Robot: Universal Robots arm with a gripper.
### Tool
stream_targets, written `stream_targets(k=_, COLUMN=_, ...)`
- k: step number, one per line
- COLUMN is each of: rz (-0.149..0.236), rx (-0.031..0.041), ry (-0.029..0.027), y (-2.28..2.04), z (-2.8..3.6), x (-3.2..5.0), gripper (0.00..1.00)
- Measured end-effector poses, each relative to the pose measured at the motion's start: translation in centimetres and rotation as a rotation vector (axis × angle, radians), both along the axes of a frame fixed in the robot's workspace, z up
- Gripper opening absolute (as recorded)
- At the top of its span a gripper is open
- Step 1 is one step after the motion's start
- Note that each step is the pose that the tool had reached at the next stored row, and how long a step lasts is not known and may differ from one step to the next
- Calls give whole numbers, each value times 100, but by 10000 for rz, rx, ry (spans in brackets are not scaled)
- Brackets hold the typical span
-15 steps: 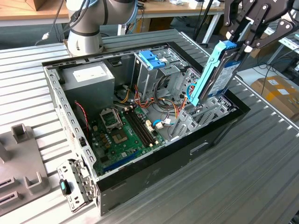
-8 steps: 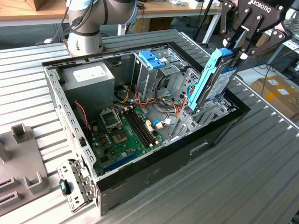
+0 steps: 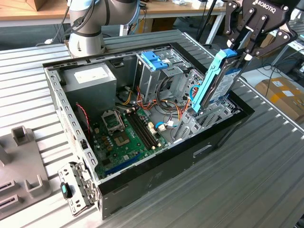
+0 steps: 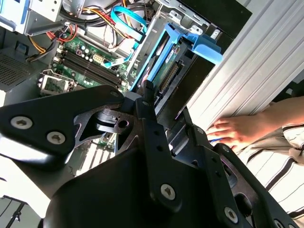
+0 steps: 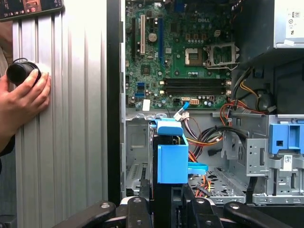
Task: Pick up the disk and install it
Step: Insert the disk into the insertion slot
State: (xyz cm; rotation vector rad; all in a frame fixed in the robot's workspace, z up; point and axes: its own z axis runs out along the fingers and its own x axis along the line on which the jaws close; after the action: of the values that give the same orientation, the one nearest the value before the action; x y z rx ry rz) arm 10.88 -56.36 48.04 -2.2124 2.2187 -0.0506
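In the exterior view, an open computer case lies on a ribbed metal worktop. The claw hangs over the end of the case at the exterior view's right and is clenched on the upper end of the disk. The disk stands on edge and is tilted. A blue rail runs along its side, and its lower end dips into the case beside the metal bay there. Inside the case, a green motherboard lies flat, and a grey power supply sits at the far corner. A drive cage with a blue latch stands between the power supply and the disk. The arm's base rises behind the case. A grey fixture rests on the worktop at the exterior view's left.

In the second wrist view, the claw has its black links in the foreground and its fingers closed against the disk. The disk's blue rail points towards the case's edge. The motherboard shows beyond it. A person's hand lies flat on the worktop just outside the case, with a striped sleeve behind it.

In the first wrist view, the claw grips the disk from both sides. The blue end of the disk faces the camera, above the case's metal bay floor. The motherboard and the power supply lie further in, and the blue latch shows to one side. On the worktop, a hand holds a small black cylinder.
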Motion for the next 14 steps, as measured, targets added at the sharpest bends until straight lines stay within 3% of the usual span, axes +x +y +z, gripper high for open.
stream_targets(k=10, rz=2, rx=0, ry=0, y=0, z=-3, x=19, gripper=35)
stream_targets(k=14, rz=0, rx=1, ry=0, y=0, z=-47, x=22, gripper=35)
